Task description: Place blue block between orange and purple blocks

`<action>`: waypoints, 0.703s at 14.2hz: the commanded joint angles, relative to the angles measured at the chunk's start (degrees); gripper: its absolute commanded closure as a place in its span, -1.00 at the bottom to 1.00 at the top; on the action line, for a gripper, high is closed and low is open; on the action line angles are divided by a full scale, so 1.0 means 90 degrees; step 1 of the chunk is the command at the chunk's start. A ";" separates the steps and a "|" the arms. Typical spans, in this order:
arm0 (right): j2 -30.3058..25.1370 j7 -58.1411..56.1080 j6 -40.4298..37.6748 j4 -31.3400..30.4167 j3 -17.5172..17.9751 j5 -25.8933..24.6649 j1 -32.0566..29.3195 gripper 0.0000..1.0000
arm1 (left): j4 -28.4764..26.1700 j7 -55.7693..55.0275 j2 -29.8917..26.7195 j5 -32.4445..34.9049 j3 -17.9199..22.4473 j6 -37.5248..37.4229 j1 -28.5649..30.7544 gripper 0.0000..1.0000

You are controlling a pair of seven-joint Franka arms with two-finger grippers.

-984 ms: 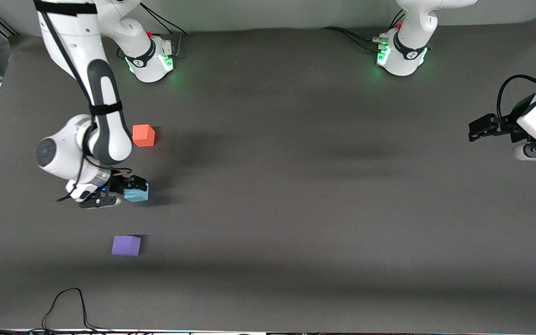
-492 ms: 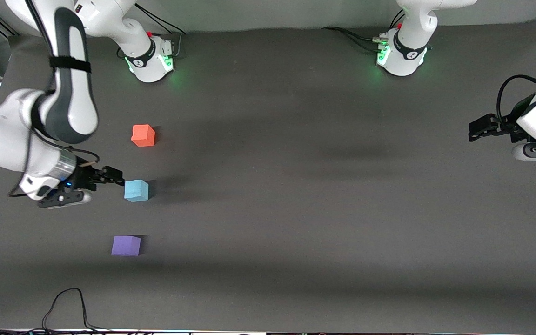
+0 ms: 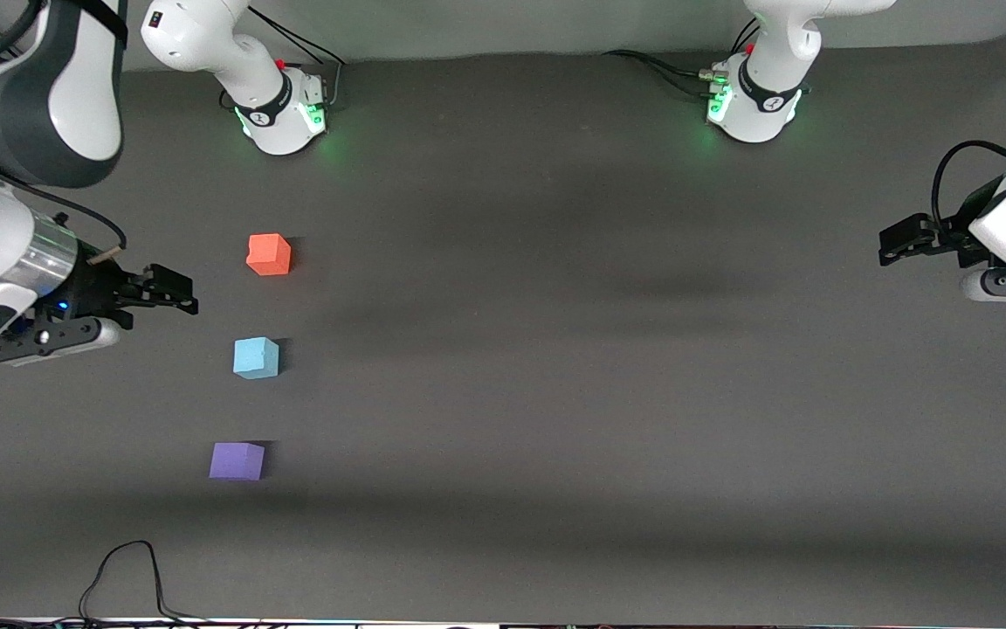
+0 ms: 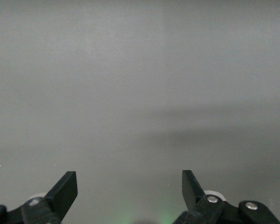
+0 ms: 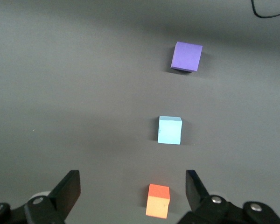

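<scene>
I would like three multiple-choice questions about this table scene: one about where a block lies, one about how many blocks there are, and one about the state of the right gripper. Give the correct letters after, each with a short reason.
1. Where does the blue block lie?
A. On top of the purple block
B. On the table between the orange block and the purple block
C. In the left gripper

2. How many blocks are on the table?
A. Two
B. Three
C. Five

3. What is the state of the right gripper?
A. Open and empty
B. Shut on the blue block
C. Shut on the orange block

Answers:
1 B: the three blocks stand in a row, apart, with blue in the middle.
2 B: one orange, one blue, one purple.
3 A: its fingers stand spread with nothing between them, off to the side of the blocks.
</scene>
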 commanded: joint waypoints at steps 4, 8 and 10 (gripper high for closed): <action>0.0034 0.0135 -0.0741 0.0773 0.0012 -0.0167 -0.0281 -1.00 | -0.0109 0.0083 -0.0136 0.0064 -0.0012 0.0026 -0.0006 -1.00; -0.0092 0.0213 -0.1366 0.1397 0.1591 -0.0410 -0.1842 -1.00 | -0.0119 0.0083 -0.0126 0.0064 -0.0012 0.0026 -0.0006 -1.00; -0.0637 0.0573 -0.1367 0.1369 0.2818 -0.0818 -0.2670 -1.00 | -0.0119 0.0093 -0.0126 0.0073 -0.0012 0.0026 -0.0006 -1.00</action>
